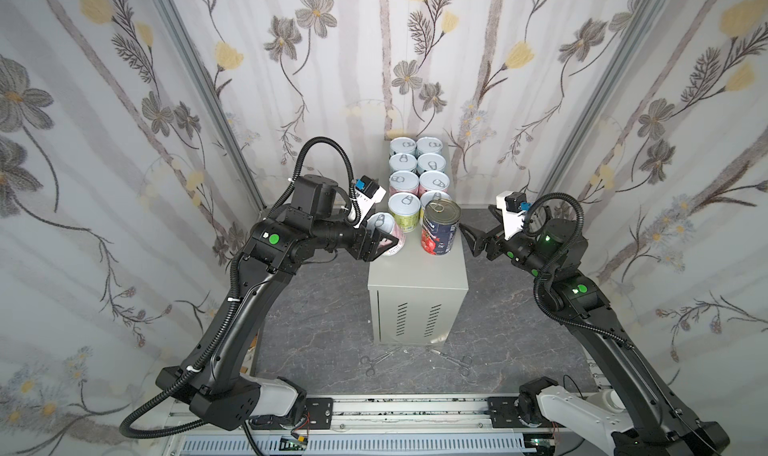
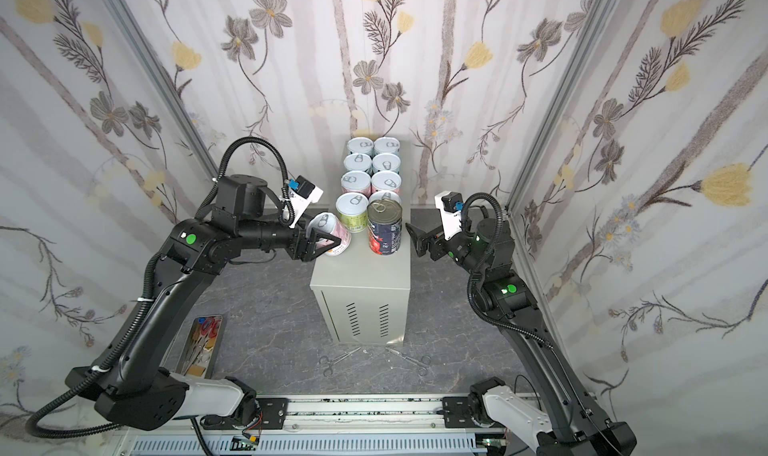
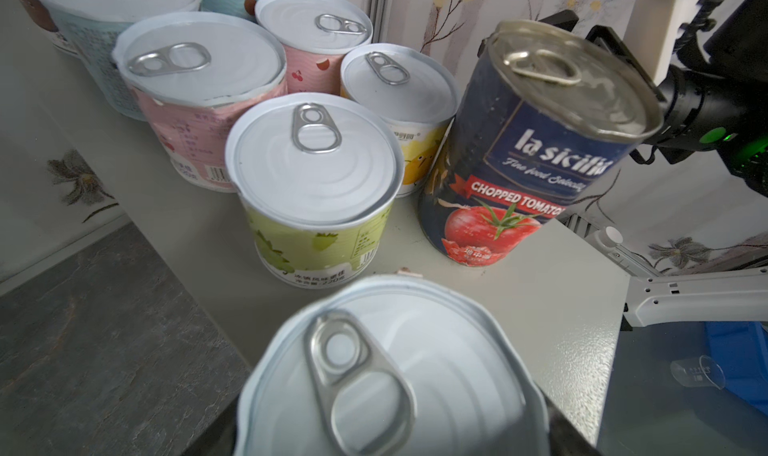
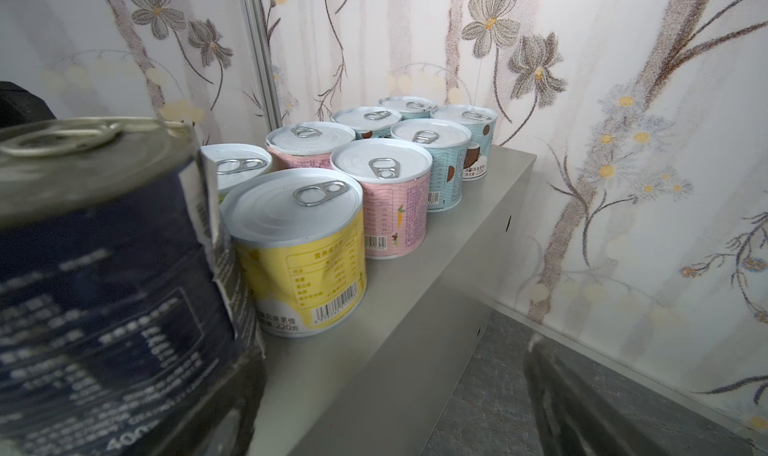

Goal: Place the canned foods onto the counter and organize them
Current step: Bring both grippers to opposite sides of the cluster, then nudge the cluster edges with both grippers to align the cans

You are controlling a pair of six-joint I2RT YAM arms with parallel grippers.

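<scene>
One pink-labelled can (image 1: 387, 235) is clamped, tilted, in the left gripper (image 1: 380, 244) over the near-left edge of the table (image 1: 419, 283), just in front of the green can (image 3: 311, 192) that ends the left row. The right gripper (image 1: 471, 238) stands with its jaws spread wide and empty, just beside the tall tomato can (image 1: 439, 226) resting on the table before the yellow can (image 4: 297, 250). To do this well, I would level the held can, lower it flat close against the green one, then release only once it sits fully on the surface.
</scene>
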